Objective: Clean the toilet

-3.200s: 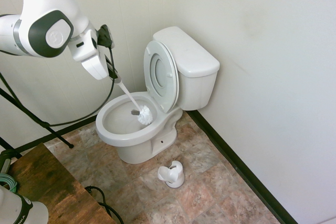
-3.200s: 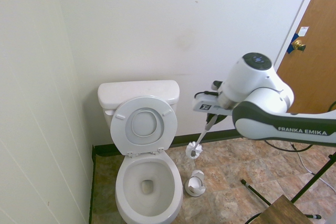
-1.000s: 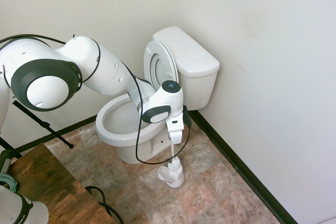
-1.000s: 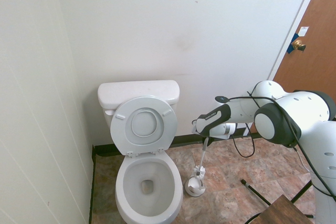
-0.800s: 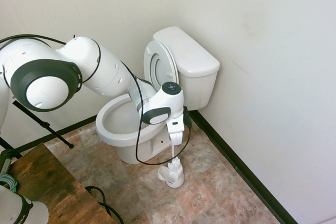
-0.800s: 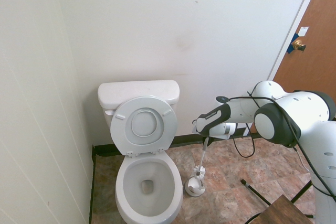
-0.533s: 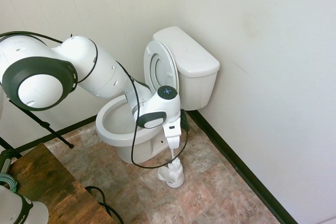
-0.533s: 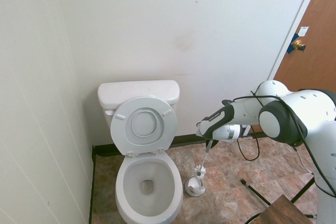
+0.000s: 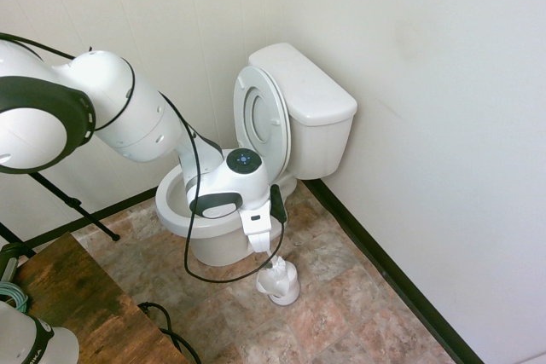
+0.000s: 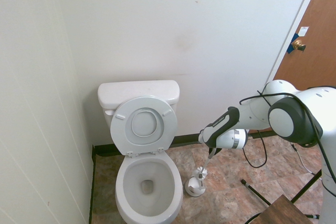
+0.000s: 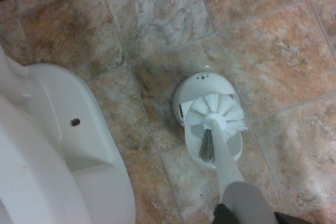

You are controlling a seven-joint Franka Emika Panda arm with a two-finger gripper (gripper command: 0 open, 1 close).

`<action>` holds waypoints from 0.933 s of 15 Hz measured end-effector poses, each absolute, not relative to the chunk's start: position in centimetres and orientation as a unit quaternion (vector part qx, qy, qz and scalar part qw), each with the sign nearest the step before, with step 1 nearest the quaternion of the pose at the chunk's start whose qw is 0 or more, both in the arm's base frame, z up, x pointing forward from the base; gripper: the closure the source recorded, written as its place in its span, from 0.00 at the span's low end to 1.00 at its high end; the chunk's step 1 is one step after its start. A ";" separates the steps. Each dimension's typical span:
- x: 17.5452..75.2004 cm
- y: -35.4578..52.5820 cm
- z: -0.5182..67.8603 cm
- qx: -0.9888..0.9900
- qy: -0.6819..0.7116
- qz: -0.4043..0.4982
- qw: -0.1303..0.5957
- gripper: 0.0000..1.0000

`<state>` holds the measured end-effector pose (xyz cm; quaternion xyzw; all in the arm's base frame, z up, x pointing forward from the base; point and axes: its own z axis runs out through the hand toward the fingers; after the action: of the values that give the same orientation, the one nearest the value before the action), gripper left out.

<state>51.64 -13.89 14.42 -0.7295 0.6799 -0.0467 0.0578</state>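
Claw is clamped shut on brush handle, handle tilted off vertical. Bristle head is seen just over holder on floor. Toilet, lid raised, sits just beside, bowl toward the arm's base.

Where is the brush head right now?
The brush head sits at the mouth of its white holder on the tiled floor beside the toilet base, directly under the pincer.
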 end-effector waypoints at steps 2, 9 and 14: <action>50.5 -13.4 15.1 -0.732 0.677 -0.048 0.062 1.00; 51.1 -13.4 11.9 -0.730 0.681 -0.030 0.055 1.00; 56.6 -16.7 6.6 -0.715 0.698 -0.004 0.048 1.00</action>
<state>56.63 -16.72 6.64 -0.7148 0.6976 -0.0038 0.0483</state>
